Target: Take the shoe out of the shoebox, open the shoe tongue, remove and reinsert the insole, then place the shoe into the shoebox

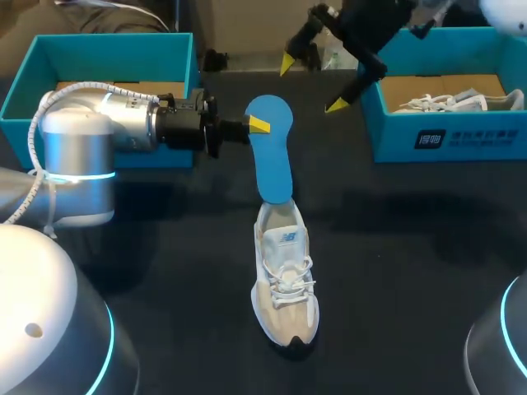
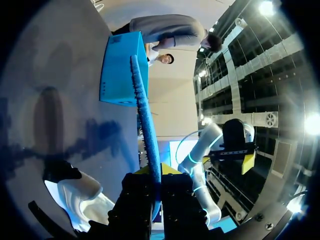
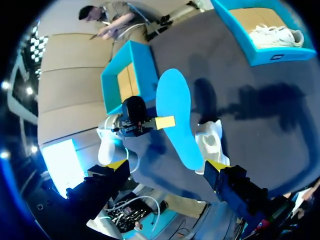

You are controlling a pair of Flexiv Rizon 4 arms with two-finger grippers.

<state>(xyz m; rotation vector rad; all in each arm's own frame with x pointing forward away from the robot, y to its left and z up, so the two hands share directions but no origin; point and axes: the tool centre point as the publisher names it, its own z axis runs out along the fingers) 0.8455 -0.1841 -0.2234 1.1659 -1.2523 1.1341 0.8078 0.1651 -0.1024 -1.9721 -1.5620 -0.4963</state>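
A blue insole is held roughly flat in the air, clear of the white and beige shoe, which lies mid-table. My left gripper is shut on the insole's far part from the left. In the left wrist view the insole runs edge-on out from between the fingers of the left gripper, with the shoe beside them. My right gripper hangs open above and behind the insole, holding nothing. In the right wrist view the right gripper looks down on the insole and the shoe.
An open teal shoebox stands at the back left, behind my left arm. A second teal shoebox at the back right holds another white shoe.
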